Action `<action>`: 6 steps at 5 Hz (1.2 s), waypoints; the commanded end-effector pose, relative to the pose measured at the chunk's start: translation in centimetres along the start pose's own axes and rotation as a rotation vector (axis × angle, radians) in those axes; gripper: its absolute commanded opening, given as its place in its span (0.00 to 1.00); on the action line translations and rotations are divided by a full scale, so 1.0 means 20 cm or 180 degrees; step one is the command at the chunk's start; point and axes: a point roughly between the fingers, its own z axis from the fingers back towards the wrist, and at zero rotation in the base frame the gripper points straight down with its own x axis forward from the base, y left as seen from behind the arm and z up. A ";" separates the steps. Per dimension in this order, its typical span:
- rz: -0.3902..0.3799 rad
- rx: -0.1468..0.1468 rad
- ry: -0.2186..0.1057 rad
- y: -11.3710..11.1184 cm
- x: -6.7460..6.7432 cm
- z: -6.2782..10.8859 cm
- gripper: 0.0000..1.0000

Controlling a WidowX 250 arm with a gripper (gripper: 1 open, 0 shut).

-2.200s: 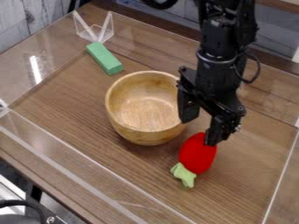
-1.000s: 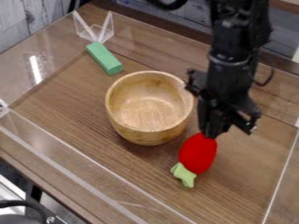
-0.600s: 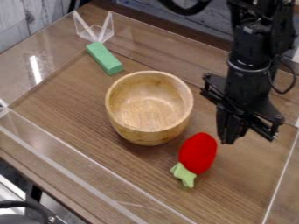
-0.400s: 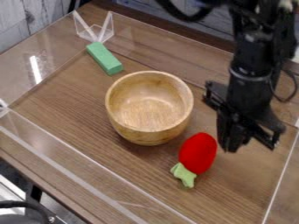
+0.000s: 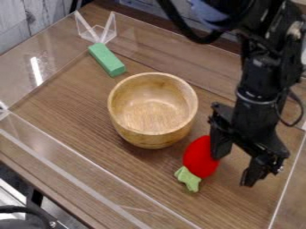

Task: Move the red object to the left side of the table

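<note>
No readable writing or brand marks anywhere. The red object (image 5: 199,157), a matte red oval toy fruit with a light green stub at its near end, lies on the wood-grain table (image 5: 72,116) just right of the wooden bowl (image 5: 153,109), toward the right side, green block (image 5: 106,59) far back left. My pincer (image 5: 237,159) points down, jaws spread wide, gripping nothing, one finger against the fruit's right side.
</note>
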 end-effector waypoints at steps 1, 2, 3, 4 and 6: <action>-0.0011 0.0030 0.0001 0.05 0.00 0.02 1.00; 0.0013 0.0065 0.0060 0.06 0.00 0.05 1.00; 0.0052 0.0101 0.0084 0.08 0.01 0.08 1.00; 0.0313 0.0104 0.0095 0.13 -0.03 0.12 1.00; 0.0421 0.0074 0.0123 0.22 -0.05 0.07 1.00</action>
